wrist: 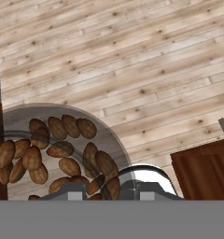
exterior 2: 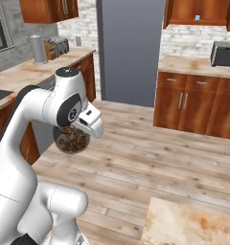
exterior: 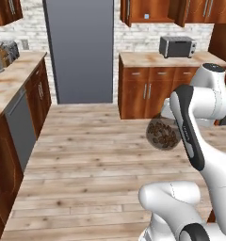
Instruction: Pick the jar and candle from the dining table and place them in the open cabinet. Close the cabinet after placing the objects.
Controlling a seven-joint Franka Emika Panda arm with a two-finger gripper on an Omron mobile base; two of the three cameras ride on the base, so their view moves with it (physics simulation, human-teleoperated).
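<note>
The jar is a round clear glass jar full of dark brown lumps, and it hangs in the air over the wooden floor, tucked under my hand. In the hand view the jar sits right against my gripper, which is shut on it. The wall cabinet is high on the far wall, its inside showing with a small pale-blue cube on the shelf. A corner of the dining table lies at the lower right. The candle is out of view.
A tall grey door is set in the far wall. A counter with a toaster oven is to its right. A long counter with a toaster runs along the left. Open wooden floor lies between.
</note>
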